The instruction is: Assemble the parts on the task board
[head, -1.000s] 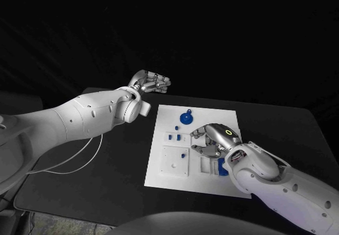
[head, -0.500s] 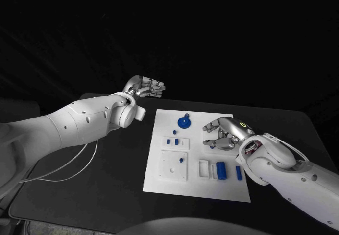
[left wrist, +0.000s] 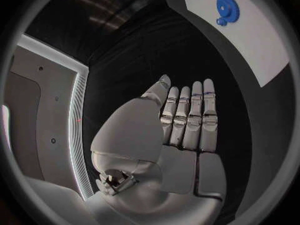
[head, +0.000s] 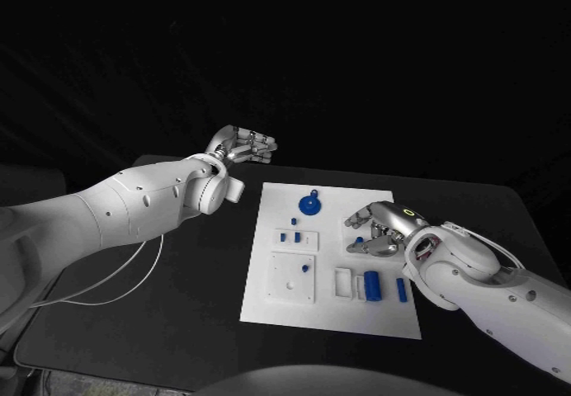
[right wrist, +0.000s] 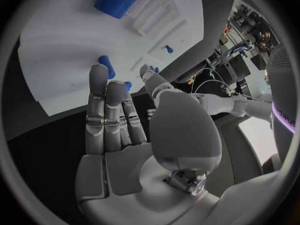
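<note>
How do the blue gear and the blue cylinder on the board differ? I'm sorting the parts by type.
The blue gear is a round, flat, toothed disc; the blue cylinder is a plain, elongated bar. The gear sits near the task board's far edge, the cylinder nearer the robot, beside white blocks. Both are blue, and neither hand touches them.

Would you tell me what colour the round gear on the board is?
Blue; the gear shows best in the left wrist view.
</note>
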Controlling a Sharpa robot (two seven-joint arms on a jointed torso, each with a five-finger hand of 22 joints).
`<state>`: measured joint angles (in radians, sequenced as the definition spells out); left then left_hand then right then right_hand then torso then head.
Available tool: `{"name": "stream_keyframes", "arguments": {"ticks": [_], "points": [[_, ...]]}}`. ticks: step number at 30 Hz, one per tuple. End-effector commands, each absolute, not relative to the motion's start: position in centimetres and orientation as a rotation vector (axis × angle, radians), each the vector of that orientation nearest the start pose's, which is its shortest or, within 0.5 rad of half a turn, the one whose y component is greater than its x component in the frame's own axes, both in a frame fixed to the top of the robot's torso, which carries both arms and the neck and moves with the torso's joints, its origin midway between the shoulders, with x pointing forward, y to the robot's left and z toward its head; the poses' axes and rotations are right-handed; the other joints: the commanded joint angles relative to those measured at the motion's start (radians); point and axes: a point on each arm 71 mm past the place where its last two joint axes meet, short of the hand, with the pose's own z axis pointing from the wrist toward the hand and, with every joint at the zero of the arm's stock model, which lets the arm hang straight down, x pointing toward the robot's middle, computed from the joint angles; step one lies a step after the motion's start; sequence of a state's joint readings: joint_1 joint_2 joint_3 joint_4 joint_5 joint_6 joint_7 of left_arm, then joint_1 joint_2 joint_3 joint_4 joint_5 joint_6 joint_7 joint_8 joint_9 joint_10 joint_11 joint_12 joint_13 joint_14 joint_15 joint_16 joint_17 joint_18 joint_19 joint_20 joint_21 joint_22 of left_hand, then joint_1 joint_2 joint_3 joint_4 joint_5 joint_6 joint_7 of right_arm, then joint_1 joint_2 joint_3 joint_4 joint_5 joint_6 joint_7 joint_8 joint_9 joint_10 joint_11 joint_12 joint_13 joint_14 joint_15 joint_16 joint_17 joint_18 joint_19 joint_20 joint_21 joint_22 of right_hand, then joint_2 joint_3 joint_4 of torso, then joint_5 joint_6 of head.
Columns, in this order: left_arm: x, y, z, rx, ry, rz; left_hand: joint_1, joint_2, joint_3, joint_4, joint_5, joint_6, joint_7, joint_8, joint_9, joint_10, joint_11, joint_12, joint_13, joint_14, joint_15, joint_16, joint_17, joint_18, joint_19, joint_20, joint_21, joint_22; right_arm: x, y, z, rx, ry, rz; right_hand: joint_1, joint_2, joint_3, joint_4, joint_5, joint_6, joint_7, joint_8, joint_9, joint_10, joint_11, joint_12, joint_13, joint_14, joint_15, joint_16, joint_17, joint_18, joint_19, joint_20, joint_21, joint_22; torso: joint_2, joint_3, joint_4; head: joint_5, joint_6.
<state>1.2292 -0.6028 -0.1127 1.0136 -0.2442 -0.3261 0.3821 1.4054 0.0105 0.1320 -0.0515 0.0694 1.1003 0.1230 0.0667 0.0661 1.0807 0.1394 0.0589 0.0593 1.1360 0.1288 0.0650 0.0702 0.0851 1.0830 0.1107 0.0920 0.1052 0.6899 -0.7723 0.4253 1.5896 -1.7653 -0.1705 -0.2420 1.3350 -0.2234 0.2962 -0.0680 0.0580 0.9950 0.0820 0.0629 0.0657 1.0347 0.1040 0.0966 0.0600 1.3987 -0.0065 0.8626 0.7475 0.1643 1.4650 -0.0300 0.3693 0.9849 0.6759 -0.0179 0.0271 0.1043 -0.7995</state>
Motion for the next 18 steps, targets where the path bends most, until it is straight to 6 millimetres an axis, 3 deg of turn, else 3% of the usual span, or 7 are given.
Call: {"name": "stream_keyframes", "arguments": {"ticks": [1,6,7,8,11,15,18], "points": [[56.85,23.86,-20.66,-0.863,1.417,-1.204,0.001,0.003,0.002,-0.002,-0.003,0.005,-0.001,-0.004,0.000,0.004,-0.001,0.000,-0.001,-0.004,-0.003,-0.004,-0.001,0.011,0.004,0.001,0.002,-0.001,43.87,-17.52,-25.68,-0.139,1.822,0.555,0.009,0.011,0.014,-0.010,-0.006,0.023,0.002,0.002,0.000,0.020,-0.004,0.006,0.000,-0.001,0.003,0.005,-0.001,0.013,0.039,0.004,0.002,-0.001,0.001,0.0005,-0.0001,0.001,0.001],[56.83,23.79,-20.67,-0.863,1.419,-1.207,0.001,0.003,0.002,-0.002,-0.003,0.005,-0.001,-0.004,0.000,0.004,-0.001,0.000,-0.001,-0.004,-0.003,-0.004,-0.001,0.011,0.004,0.001,0.002,-0.001,44.06,-17.69,-25.83,-0.161,1.810,0.505,0.004,0.031,0.070,-0.042,-0.008,0.061,0.014,0.002,0.000,0.058,-0.014,0.000,0.000,0.004,-0.003,0.005,-0.002,0.004,0.040,-0.002,0.009,0.001,0.000,0.0006,-0.0005,0.002,-0.005],[56.83,23.79,-20.67,-0.863,1.419,-1.208,0.001,0.003,0.002,-0.002,-0.003,0.005,-0.001,-0.004,0.000,0.004,-0.001,0.000,-0.001,-0.004,-0.003,-0.004,-0.001,0.011,0.004,0.001,0.002,-0.001,44.10,-17.73,-25.83,-0.161,1.806,0.498,-0.005,0.029,0.087,-0.048,-0.009,0.066,0.014,0.000,-0.001,0.064,-0.015,-0.007,0.000,0.005,-0.004,0.005,-0.002,0.002,0.040,-0.004,0.011,0.001,0.000,0.0006,-0.0005,0.002,-0.005],[56.83,23.78,-20.67,-0.863,1.419,-1.208,0.001,0.003,0.002,-0.002,-0.003,0.005,-0.001,-0.004,0.000,0.004,-0.001,0.000,-0.001,-0.004,-0.003,-0.004,-0.001,0.011,0.004,0.001,0.002,-0.001,44.15,-17.77,-25.83,-0.161,1.799,0.490,-0.027,0.024,0.150,-0.067,-0.009,0.077,0.017,0.000,-0.001,0.082,-0.017,-0.027,0.000,0.009,-0.006,0.003,-0.003,-0.003,0.039,-0.008,0.016,0.001,0.000,0.0006,-0.0009,0.002,-0.005],[56.83,23.77,-20.67,-0.863,1.419,-1.209,0.001,0.003,0.002,-0.002,-0.003,0.005,-0.001,-0.004,0.000,0.004,-0.001,0.000,-0.001,-0.004,-0.003,-0.004,-0.001,0.011,0.004,0.001,0.002,-0.001,44.25,-17.84,-25.78,-0.158,1.781,0.474,-0.044,0.019,0.217,-0.077,-0.010,0.091,0.020,-0.001,-0.002,0.095,-0.019,-0.031,-0.001,0.013,-0.008,0.003,-0.001,-0.005,0.040,-0.011,0.022,0.001,0.000,0.0008,-0.0008,0.001,-0.006],[56.83,23.75,-20.67,-0.864,1.420,-1.210,0.001,0.004,0.002,-0.003,-0.003,0.005,-0.001,-0.004,0.000,0.003,-0.001,0.000,-0.001,-0.005,-0.002,-0.004,-0.001,0.012,0.004,0.002,0.003,-0.001,44.36,-17.95,-25.83,-0.155,1.772,0.463,-0.060,0.013,0.275,-0.083,-0.010,0.107,0.021,-0.001,-0.002,0.104,-0.022,-0.032,-0.001,0.015,-0.009,0.002,0.002,-0.006,0.039,-0.013,0.028,0.003,0.000,0.0009,-0.0003,0.000,-0.007],[56.83,23.75,-20.68,-0.865,1.420,-1.211,0.002,0.005,0.002,-0.003,-0.002,0.005,-0.001,-0.004,0.000,0.001,-0.001,0.000,-0.001,-0.007,-0.001,-0.004,-0.001,0.012,0.003,0.002,0.003,-0.001,44.44,-18.01,-25.88,-0.155,1.764,0.457,-0.059,0.021,0.286,-0.082,-0.010,0.112,0.024,0.001,-0.001,0.111,-0.022,-0.029,0.000,0.015,-0.011,0.002,0.002,-0.006,0.039,-0.013,0.029,0.003,0.000,0.0007,-0.0006,-0.006,-0.005]]}}
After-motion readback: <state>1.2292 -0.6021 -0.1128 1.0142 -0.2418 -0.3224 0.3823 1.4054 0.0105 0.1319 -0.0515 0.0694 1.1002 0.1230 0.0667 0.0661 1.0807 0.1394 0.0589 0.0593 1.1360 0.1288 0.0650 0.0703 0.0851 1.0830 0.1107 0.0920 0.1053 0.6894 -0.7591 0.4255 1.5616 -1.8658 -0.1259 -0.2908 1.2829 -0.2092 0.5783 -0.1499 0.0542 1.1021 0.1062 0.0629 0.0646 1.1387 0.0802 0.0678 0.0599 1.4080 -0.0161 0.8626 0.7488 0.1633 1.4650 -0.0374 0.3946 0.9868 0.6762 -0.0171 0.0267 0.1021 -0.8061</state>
